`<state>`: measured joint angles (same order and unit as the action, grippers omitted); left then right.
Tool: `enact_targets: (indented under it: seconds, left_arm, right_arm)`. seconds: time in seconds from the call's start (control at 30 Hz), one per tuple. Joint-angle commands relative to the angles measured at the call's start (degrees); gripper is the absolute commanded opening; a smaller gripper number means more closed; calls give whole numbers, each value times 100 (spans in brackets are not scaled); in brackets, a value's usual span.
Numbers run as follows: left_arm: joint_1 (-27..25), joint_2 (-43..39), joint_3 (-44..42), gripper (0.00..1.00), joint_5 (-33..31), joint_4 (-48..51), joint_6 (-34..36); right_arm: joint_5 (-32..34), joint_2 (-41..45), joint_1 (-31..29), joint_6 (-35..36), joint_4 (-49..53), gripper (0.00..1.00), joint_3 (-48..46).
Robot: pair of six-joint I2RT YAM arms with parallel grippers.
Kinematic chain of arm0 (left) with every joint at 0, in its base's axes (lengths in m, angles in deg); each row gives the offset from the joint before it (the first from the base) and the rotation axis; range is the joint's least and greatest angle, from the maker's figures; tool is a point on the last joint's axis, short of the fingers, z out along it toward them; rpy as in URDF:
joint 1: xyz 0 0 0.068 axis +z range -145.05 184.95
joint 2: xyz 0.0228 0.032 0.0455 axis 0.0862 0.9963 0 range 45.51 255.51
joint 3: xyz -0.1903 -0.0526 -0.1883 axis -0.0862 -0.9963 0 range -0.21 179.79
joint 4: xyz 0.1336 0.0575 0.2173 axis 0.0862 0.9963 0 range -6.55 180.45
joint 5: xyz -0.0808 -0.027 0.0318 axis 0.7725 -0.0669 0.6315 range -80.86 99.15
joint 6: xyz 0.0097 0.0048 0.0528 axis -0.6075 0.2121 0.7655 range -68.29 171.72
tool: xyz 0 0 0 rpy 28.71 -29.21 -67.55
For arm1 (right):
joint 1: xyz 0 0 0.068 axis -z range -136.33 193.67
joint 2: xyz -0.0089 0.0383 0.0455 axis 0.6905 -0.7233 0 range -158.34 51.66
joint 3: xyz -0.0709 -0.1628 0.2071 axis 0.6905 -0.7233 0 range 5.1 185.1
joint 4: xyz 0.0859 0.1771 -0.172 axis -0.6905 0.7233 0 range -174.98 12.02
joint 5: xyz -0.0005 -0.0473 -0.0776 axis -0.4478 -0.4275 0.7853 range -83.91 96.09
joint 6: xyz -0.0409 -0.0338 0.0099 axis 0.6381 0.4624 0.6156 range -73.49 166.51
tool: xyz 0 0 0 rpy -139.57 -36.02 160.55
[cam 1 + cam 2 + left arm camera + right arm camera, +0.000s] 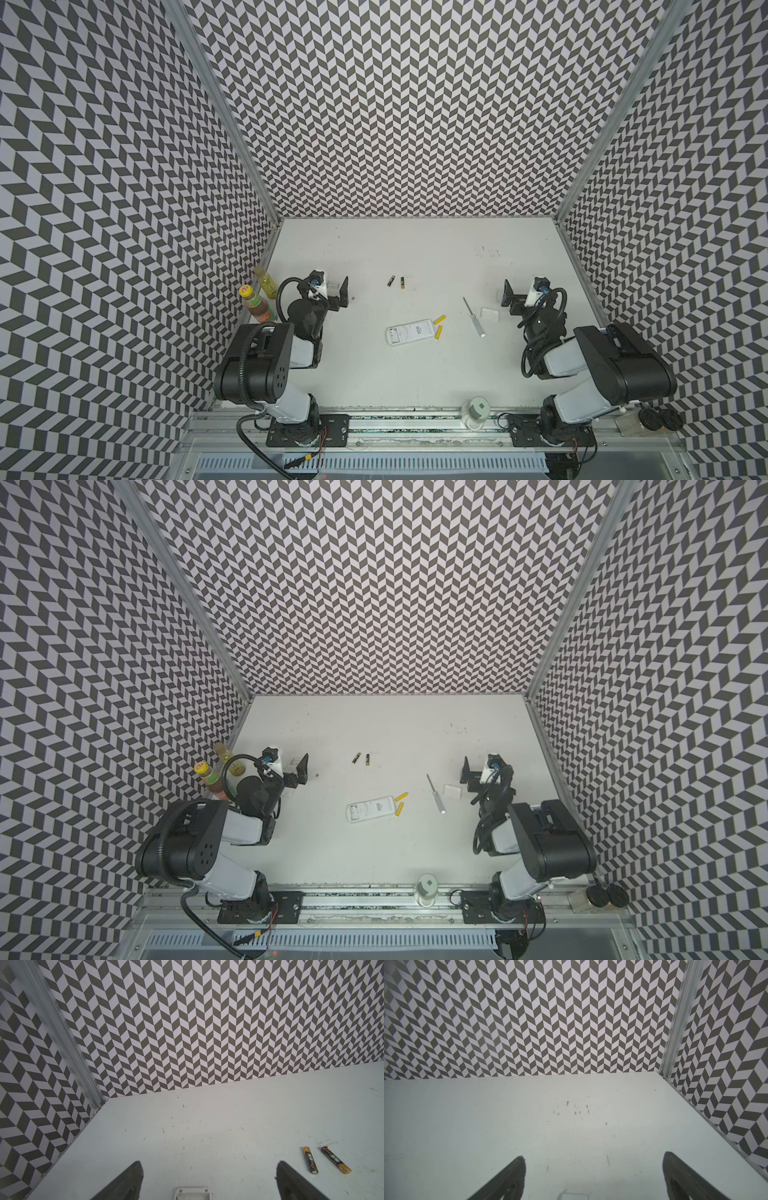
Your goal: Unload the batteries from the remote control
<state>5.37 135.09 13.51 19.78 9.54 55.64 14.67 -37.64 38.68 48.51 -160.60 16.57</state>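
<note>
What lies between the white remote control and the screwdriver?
Two yellow batteries lie there, close to the end of the remote control, apart from the screwdriver; both top views show it.

**Chevron booth around a scuffed white tabletop**

Three tall walls (415, 104) papered in a grey-and-white chevron pattern close off the back and both sides. Aluminium posts (222, 112) run up the two rear corners. The white tabletop (415, 249) carries small dark scuffs (577, 1111). Along its front edge lies an aluminium rail (415, 432), with a slotted white cable duct (415, 461) below it in both top views. The light is soft and even.
</note>
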Motion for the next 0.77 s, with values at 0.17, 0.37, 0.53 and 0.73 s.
enact_targets:
  seconds: [0.17, 0.37, 0.53, 0.73]
  left_arm:
    - [138, 103, -62, 100, 158, -372, -163]
    - [142, 84, -47, 100, 167, -320, -158]
    - [149, 84, -10, 100, 165, -250, -155]
    - [134, 14, 0, 100, 158, -108, -134]
  right_arm:
    - [65, -69, 135, -201, -144, 100, 224]
    - [63, -74, 131, -199, -176, 100, 209]
    - [56, -76, 130, -192, -199, 99, 198]
    - [15, -31, 122, -157, -351, 100, 71]
